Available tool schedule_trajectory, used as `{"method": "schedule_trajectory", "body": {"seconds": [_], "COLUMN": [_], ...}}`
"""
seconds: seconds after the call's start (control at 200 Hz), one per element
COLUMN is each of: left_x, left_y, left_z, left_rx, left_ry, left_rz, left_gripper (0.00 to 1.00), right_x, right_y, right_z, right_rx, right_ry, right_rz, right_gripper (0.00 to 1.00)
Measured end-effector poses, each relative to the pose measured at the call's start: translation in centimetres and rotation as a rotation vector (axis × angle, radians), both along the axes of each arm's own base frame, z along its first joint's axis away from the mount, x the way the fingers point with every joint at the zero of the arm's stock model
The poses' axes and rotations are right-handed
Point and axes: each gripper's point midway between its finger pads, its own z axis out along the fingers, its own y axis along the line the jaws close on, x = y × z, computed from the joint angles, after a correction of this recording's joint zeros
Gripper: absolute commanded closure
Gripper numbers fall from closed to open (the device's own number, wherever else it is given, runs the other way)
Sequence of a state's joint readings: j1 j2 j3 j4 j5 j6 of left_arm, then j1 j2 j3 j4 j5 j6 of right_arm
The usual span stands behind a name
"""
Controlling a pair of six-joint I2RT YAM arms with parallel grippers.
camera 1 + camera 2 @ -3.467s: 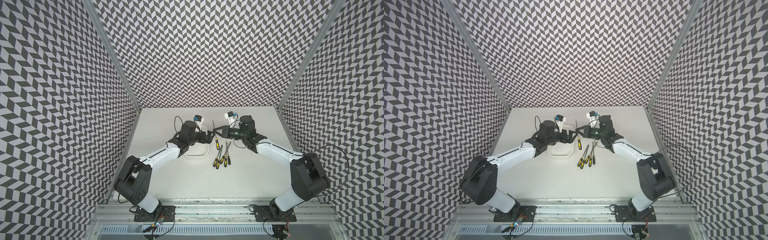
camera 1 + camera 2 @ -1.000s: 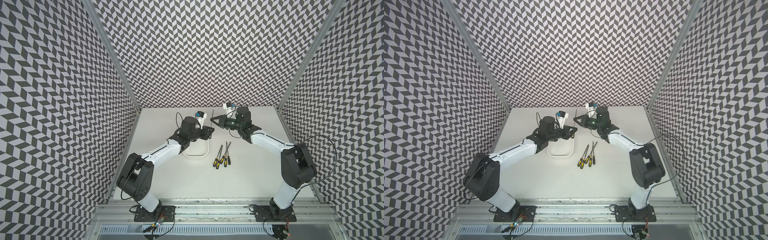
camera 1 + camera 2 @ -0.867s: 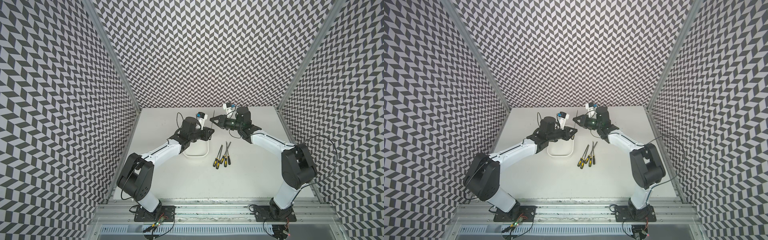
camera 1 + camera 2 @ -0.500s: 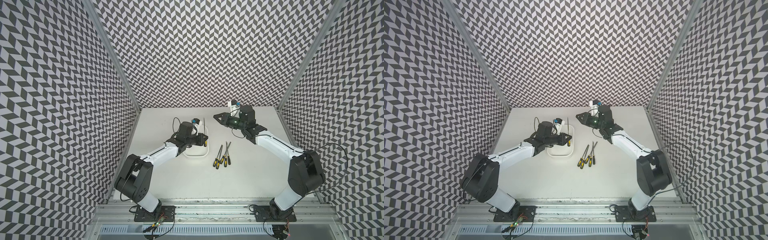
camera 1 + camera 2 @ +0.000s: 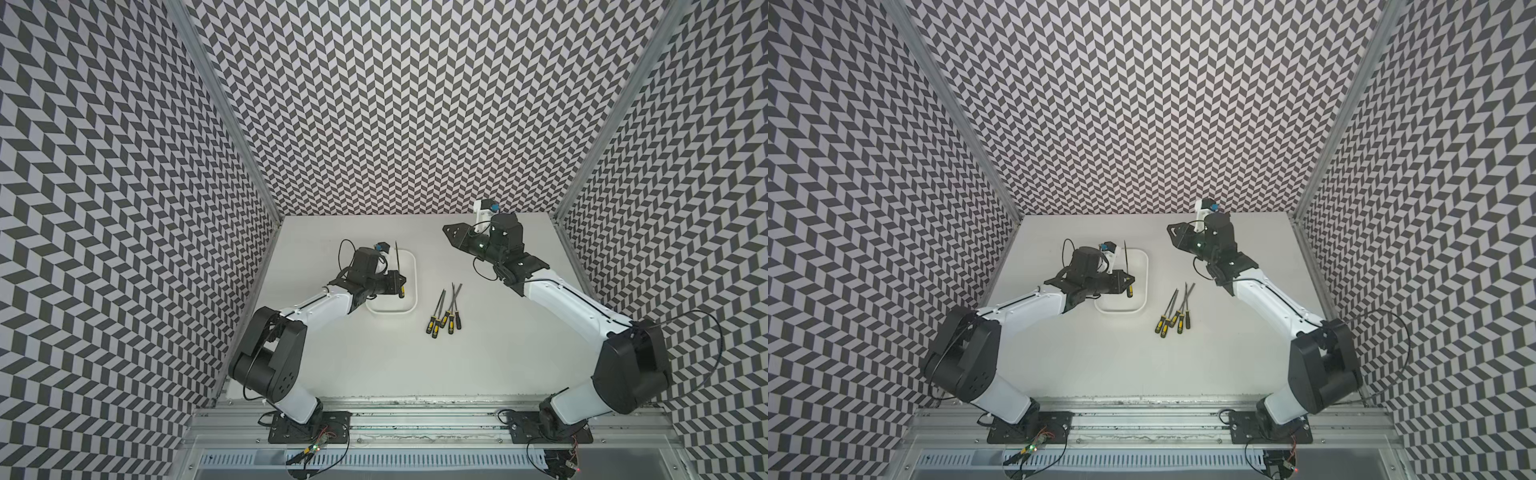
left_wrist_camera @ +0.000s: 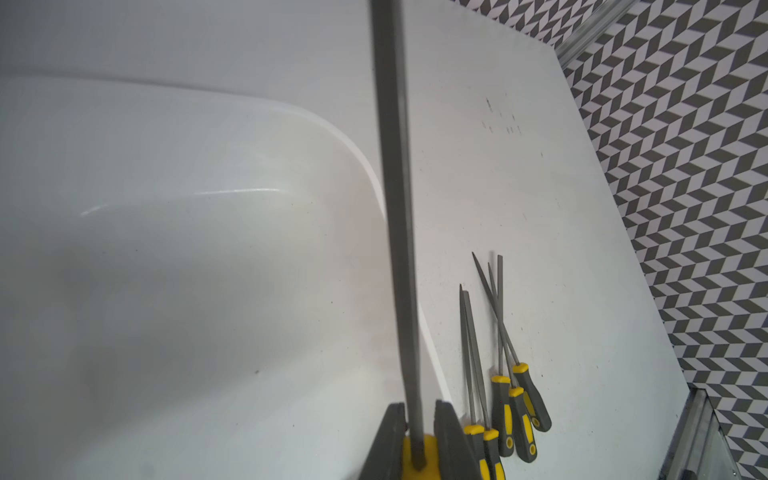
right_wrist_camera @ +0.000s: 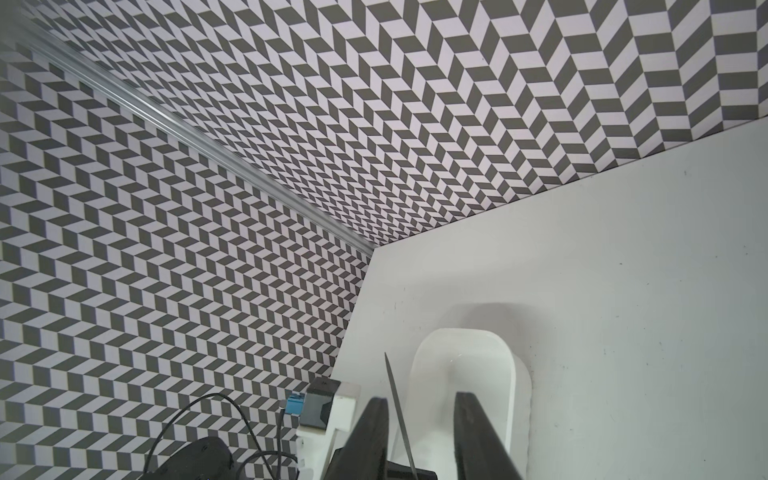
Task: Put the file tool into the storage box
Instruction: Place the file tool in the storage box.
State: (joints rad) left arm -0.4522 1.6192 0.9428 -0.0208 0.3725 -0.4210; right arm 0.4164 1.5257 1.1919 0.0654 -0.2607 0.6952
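Since the earlier frames the right arm has given up the file tool and drawn back toward the table's far right corner, and the left arm has carried the tool over the box. On the table (image 5: 498, 365), the storage box (image 5: 411, 266) sits left of centre, with spare files (image 5: 446, 309) near its right side. The right gripper (image 5: 451, 232) stands parted and empty. The left gripper (image 5: 399, 282) is clenched on the yellow handle of the file tool (image 5: 397, 259), whose shaft points toward the far edge. Placement is in hand. The next move likely calls for lowering the tool, levelling it inside the rim, then releasing it.

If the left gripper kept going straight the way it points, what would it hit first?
Most likely the box: the left gripper, holding the file, aims at its floor or far rim. Depth is unclear.
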Motion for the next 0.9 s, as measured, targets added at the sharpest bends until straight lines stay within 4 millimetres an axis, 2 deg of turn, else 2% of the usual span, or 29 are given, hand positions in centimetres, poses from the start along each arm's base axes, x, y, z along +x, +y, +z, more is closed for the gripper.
{"method": "schedule_trajectory", "body": {"seconds": [0.175,0.351,0.446,0.611,0.686,0.741,0.826,0.901], "left_x": [-0.6,-1.0,-0.6,0.2,0.4,0.5,0.5,0.5], "left_y": [-0.4,-0.6,-1.1,-2.3,-2.6,-2.7,-2.8,-2.8], "left_z": [-3.7,-6.1,-6.3,-4.9,-4.4,-4.2,-4.1,-4.1], "left_rx": [0.043,0.069,0.073,0.05,0.042,0.037,0.034,0.033], "left_ry": [0.088,0.162,0.176,0.154,0.146,0.143,0.142,0.143], "left_rz": [-0.014,-0.021,-0.025,-0.04,-0.046,-0.048,-0.05,-0.051], "left_gripper": [0.91,0.86,0.74,0.73,0.72,0.71,0.69,0.66], "right_x": [0.2,0.3,0.2,0.3,0.6,0.8,0.5,-0.9], "right_y": [-0.4,-0.6,-0.7,-1.1,-1.4,-1.6,-1.8,-2.4], "right_z": [-0.1,-0.2,-0.4,-1.8,-4.1,-6.6,-11.7,-16.2], "right_rx": [-0.002,-0.003,-0.007,-0.031,-0.055,-0.083,-0.141,-0.2], "right_ry": [0.003,0.007,0.016,0.063,0.131,0.208,0.346,0.472], "right_rz": [-0.009,-0.015,-0.016,-0.037,-0.055,-0.062,-0.066,-0.064], "right_gripper": [0.69,0.69,0.69,0.7,0.69,0.7,0.68,0.62]}}
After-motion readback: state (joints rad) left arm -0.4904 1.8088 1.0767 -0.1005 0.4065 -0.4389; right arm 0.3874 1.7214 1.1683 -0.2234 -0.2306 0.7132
